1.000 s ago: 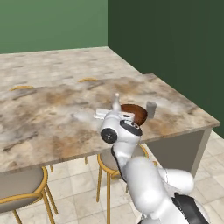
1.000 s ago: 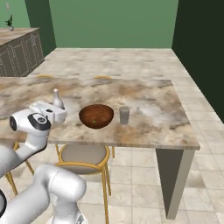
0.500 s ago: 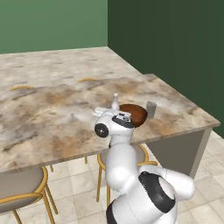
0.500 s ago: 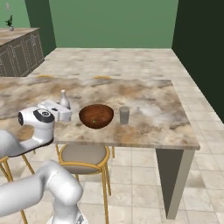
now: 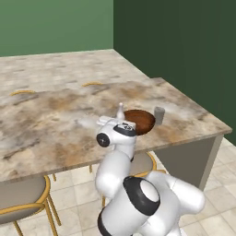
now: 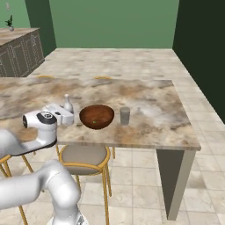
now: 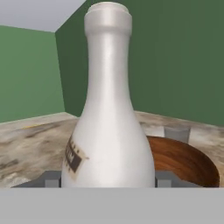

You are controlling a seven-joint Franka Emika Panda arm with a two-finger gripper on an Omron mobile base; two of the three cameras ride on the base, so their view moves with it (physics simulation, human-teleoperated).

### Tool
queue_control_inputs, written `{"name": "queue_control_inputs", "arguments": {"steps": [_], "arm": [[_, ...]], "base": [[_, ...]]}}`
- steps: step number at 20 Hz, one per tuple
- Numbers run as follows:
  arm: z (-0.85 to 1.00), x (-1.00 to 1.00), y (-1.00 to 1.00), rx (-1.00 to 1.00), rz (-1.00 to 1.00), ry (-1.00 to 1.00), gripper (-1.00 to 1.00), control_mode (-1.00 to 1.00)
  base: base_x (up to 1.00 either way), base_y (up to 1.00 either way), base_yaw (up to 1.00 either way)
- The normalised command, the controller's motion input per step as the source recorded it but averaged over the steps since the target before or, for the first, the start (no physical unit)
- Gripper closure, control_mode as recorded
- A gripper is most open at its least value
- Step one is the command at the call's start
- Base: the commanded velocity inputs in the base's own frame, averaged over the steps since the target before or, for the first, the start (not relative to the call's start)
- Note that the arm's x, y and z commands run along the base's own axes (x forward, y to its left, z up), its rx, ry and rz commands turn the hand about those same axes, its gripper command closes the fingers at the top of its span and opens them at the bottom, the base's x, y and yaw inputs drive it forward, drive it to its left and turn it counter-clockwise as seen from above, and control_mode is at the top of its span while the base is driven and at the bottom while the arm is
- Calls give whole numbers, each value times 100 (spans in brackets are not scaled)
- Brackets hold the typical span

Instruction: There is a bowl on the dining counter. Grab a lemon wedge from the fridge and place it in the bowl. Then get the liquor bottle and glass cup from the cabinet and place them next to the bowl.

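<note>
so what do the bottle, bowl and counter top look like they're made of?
Liquor bottle: pale, satin sheen with soft highlights, opaque; looks like glazed ceramic or frosted glass, with a brownish label band.
Bowl: reddish-brown with streaky grain rings inside; reads as polished wood.
Dining counter: beige-brown marbled veining, smooth; polished stone by the look of it.

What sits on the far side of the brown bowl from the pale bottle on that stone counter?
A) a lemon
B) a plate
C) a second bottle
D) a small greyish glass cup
D. In the right base view, the liquor bottle stands left of the bowl, and the glass cup stands upright on the dining counter on its right.
</note>
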Motion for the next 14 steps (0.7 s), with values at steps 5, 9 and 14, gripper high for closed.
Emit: {"name": "queue_control_inputs", "arguments": {"steps": [5, 9, 14], "arm": [[-19, 27, 13, 0, -4, 1, 100, -100], [-25, 31, 23, 0, -2, 4, 100, -100], [-24, 34, 18, 0, -3, 3, 100, -100]], "base": [[0, 0, 0], [0, 0, 0], [0, 0, 0]]}}
